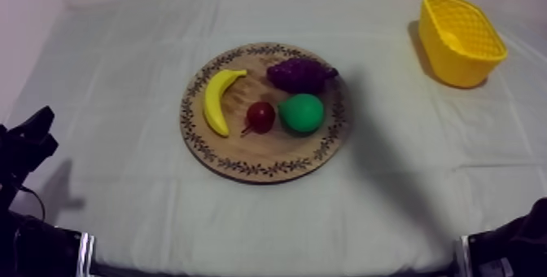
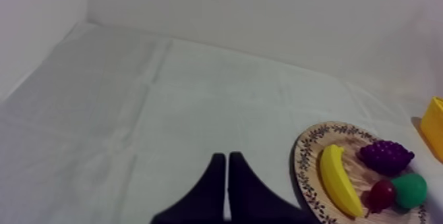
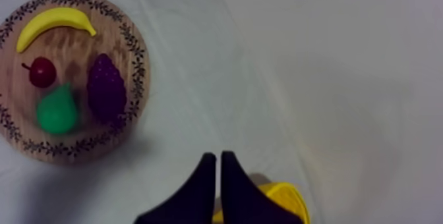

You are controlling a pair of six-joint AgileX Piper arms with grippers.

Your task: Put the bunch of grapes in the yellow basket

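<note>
Left gripper [image 2: 226,155]: fingers pressed together in a narrow wedge, holding nothing, over bare cloth [image 2: 132,108] short of the board's rim. The left arm sits low at the table's left edge.

Right gripper [image 3: 218,155]: fingers also closed on each other, holding nothing, high above the table.

Room: the wooden board [image 1: 236,146] is mid-table. There is a wide stretch of plain cloth between it and the basket [image 1: 464,68], which stands near the far right corner, close to the back wall.

Bunch of grapes [image 1: 299,74]: dark purple and knobbly, lying flat on the board's far right part close to the patterned rim, narrow end toward the basket. The pear [image 1: 301,113] is just beside it, possibly touching; the top view is too soft to say. The small red fruit [image 1: 260,116] and banana [image 1: 216,101] lie farther left.
</note>
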